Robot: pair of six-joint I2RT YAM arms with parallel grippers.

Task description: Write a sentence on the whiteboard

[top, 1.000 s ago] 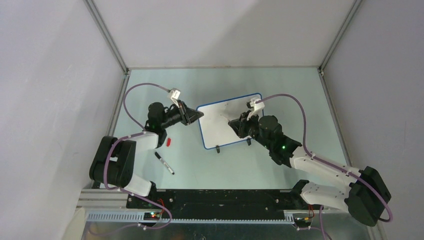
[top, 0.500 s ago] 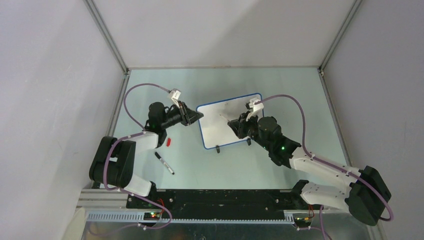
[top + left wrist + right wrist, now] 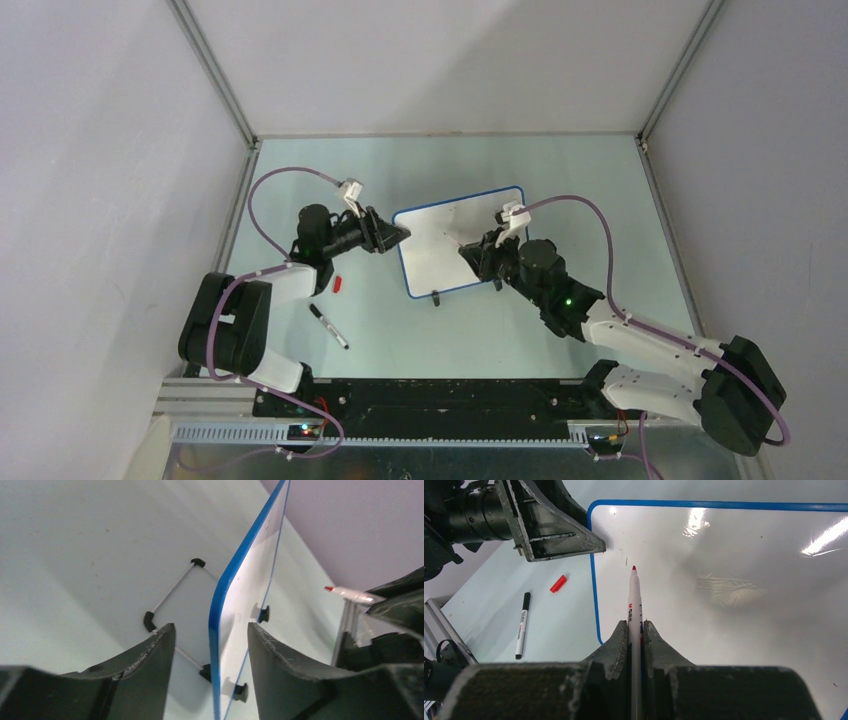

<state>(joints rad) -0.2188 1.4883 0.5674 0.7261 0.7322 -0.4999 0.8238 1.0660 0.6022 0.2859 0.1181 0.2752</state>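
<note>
The whiteboard point(image 3: 437, 262), white with a thin blue rim, stands tilted on black feet at mid-table. My left gripper point(image 3: 401, 233) is at its left edge. In the left wrist view the blue rim point(image 3: 224, 587) runs between my open left gripper point(image 3: 210, 626), with a gap on each side. My right gripper point(image 3: 636, 623) is shut on a red marker point(image 3: 634, 597). The marker's tip points at the board's upper left part and hovers just off the face. The sentence is not visible; the board point(image 3: 724, 580) shows only faint small marks.
A capped black marker point(image 3: 328, 326) and a small red cap point(image 3: 339, 284) lie on the table left of the board. A thin wire stand point(image 3: 170, 592) props the board from behind. Grey enclosure walls close the table on three sides.
My left jaws have widened around the board's edge. The right gripper with the marker has shifted slightly back toward the near side.
</note>
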